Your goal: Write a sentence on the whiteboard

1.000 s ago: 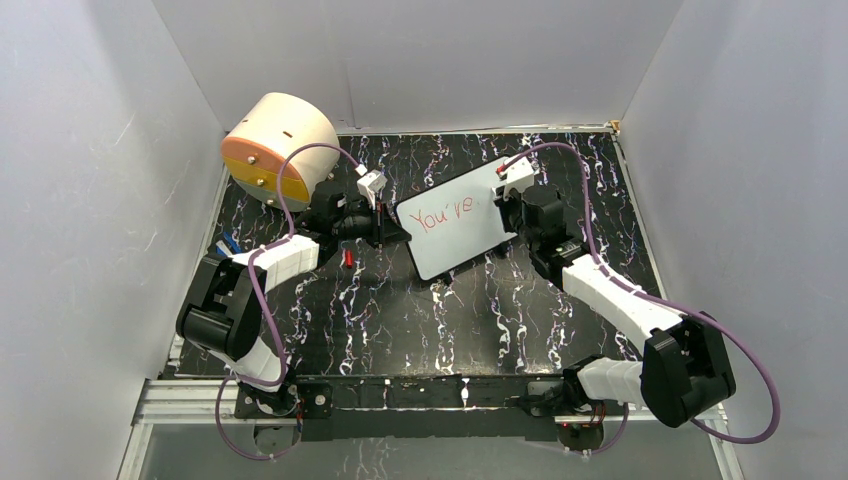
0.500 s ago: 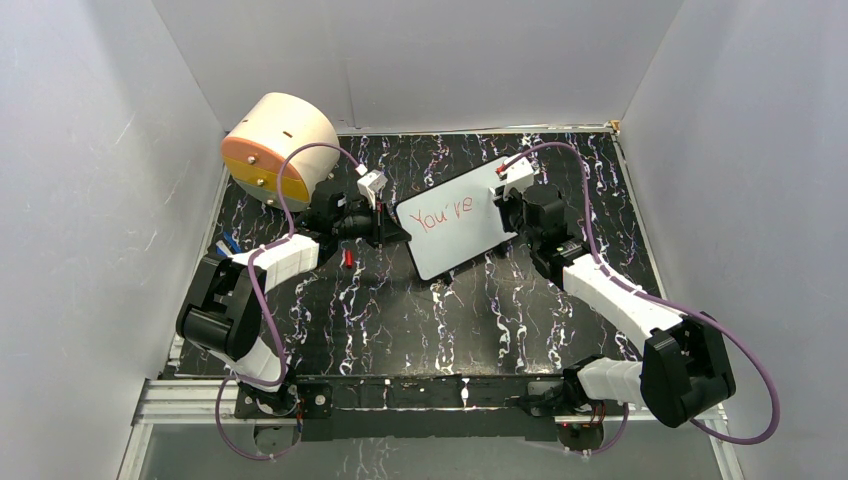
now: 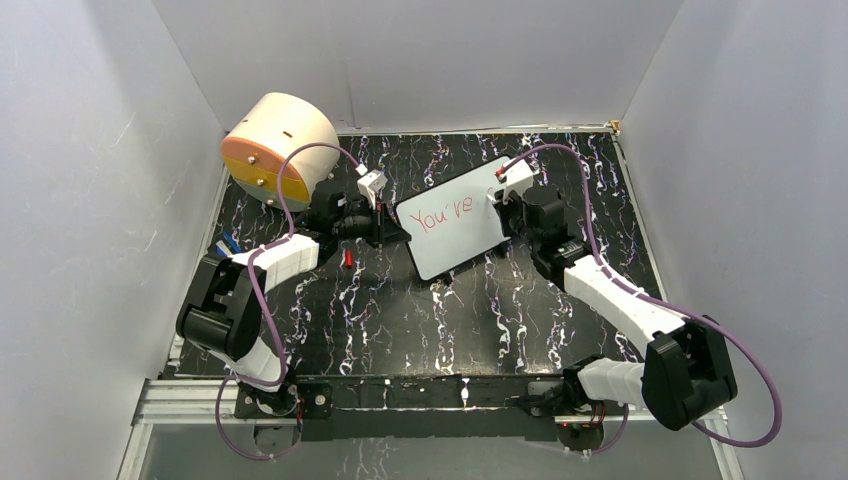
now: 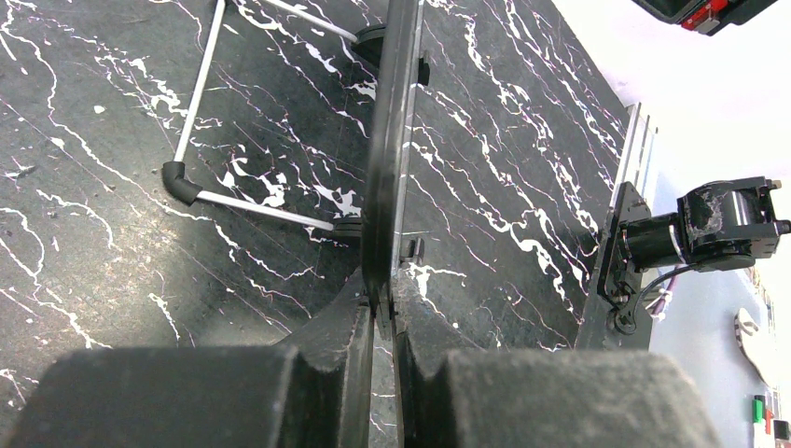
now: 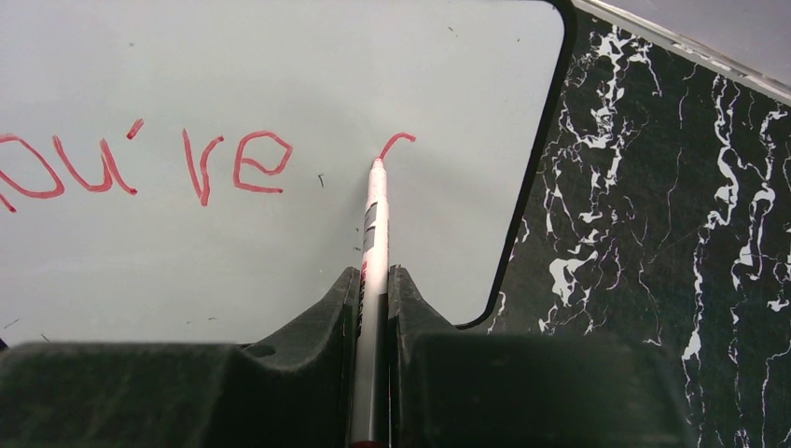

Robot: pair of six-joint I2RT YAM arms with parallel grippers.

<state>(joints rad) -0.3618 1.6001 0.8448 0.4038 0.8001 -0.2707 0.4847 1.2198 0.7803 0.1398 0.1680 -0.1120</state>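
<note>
The whiteboard (image 3: 458,245) lies slanted at mid-table, and the sentence (image 3: 445,213) in red reads "You're". My left gripper (image 3: 397,229) is shut on the board's left rim. The left wrist view shows the whiteboard (image 4: 387,140) edge-on, pinched in my left gripper (image 4: 382,313). At the board's right end, my right gripper (image 3: 498,207) is shut on a white marker. In the right wrist view the marker (image 5: 374,224) sticks out of my right gripper (image 5: 373,278). Its tip touches the whiteboard (image 5: 187,261) at a short red curved stroke (image 5: 396,141), just right of the sentence (image 5: 238,163).
A beige drum with an orange face (image 3: 278,145) stands at the back left. A small red cap (image 3: 347,258) lies on the marbled black table beside the left arm, with a blue item (image 3: 230,243) further left. The left wrist view shows thin white stand rods (image 4: 201,93) under the board.
My right gripper has shifted slightly left over the board with the marker. The left gripper and the board have not moved.
</note>
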